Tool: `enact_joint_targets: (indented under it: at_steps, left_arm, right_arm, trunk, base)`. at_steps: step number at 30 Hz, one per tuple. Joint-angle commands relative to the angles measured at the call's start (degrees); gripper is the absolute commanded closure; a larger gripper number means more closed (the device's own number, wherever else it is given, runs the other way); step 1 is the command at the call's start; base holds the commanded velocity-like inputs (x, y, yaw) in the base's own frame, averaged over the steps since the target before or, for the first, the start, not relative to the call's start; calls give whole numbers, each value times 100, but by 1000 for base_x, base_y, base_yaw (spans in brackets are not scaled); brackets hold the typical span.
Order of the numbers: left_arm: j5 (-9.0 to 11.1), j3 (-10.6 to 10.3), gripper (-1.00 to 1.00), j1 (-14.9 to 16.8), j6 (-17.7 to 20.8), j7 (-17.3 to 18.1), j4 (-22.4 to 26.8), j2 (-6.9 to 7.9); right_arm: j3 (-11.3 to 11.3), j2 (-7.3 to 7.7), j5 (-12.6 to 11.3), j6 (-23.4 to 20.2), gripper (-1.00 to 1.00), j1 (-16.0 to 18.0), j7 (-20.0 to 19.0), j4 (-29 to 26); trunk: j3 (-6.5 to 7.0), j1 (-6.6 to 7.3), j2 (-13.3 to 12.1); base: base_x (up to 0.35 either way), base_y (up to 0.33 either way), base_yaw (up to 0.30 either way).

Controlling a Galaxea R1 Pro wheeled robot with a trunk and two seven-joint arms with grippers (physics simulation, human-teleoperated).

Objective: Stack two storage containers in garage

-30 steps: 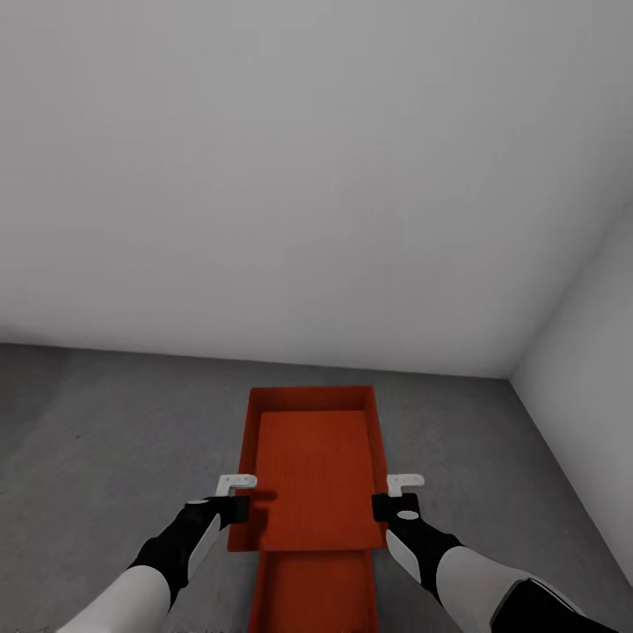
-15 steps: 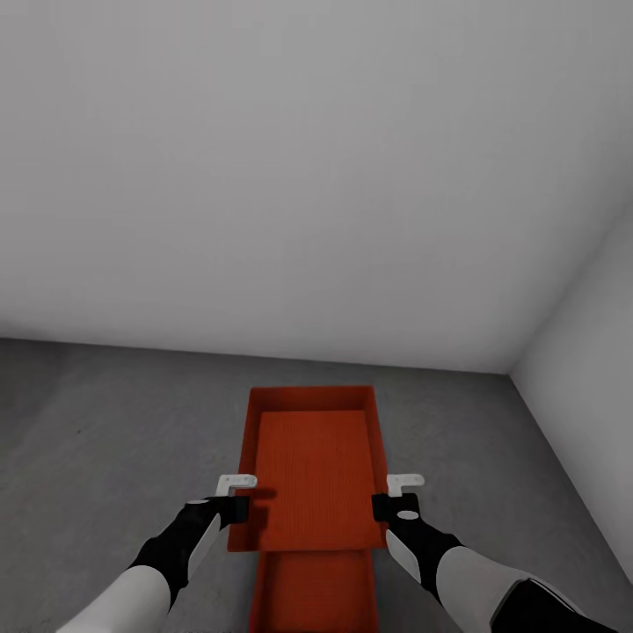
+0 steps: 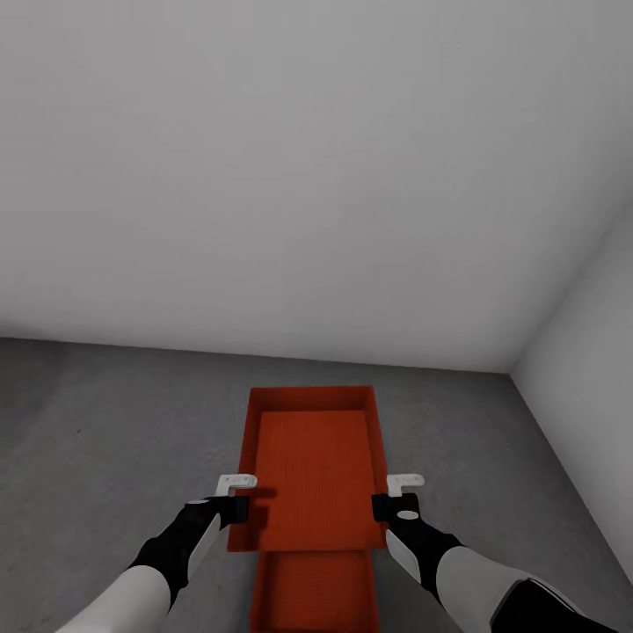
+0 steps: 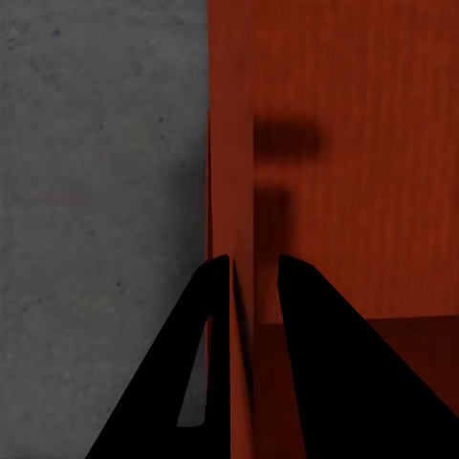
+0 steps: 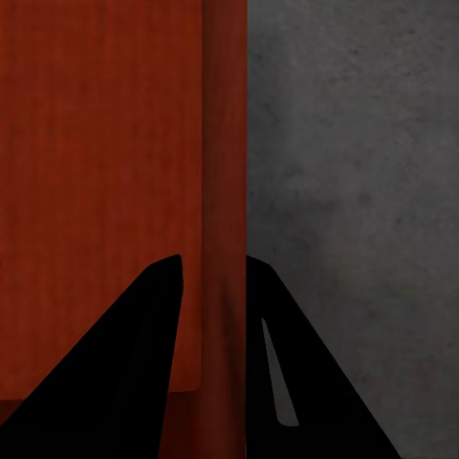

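Observation:
One orange-red storage container [image 3: 312,466] lies lengthwise ahead of me over the dark grey floor [image 3: 114,440] of the garage. Its near end overlaps the far end of a second storage container [image 3: 315,589] lying lower, at the frame's bottom edge. My left gripper [image 3: 239,506] is shut on the upper container's left wall. In the left wrist view, the left gripper [image 4: 251,277] has its two black fingers on either side of that wall [image 4: 239,172]. My right gripper [image 3: 383,506] is shut on the right wall, and the right wrist view shows the right gripper [image 5: 215,273] straddling this wall [image 5: 225,143] the same way.
A plain white wall [image 3: 290,176] stands just beyond the containers. It meets a second white wall [image 3: 589,352] in a corner at the right. Bare grey floor spreads out on both sides of the containers.

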State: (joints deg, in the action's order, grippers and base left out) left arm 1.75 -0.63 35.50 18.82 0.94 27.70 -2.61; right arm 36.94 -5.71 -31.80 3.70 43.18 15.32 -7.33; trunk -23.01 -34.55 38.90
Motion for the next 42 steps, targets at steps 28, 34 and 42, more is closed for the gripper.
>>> enact_joint_targets:
  at_steps: [28,34,42]
  left_arm:
    - [-8,90,100,1,34,-19,-2,6]
    - [-8,90,100,1,34,-15,-2,6]
    - [-8,90,100,1,34,-15,-2,6]
  right_arm:
    - [-222,79,43,179,100,6,323,-7]
    - [-222,79,43,176,100,6,323,-6]
    - [-222,79,43,167,100,6,320,-5]
  trunk:
    - [-6,-1,6]
    - [-13,-1,6]
    - [-73,-1,6]
  base:
    - [0,0,0]
    - [0,0,0]
    - [0,0,0]
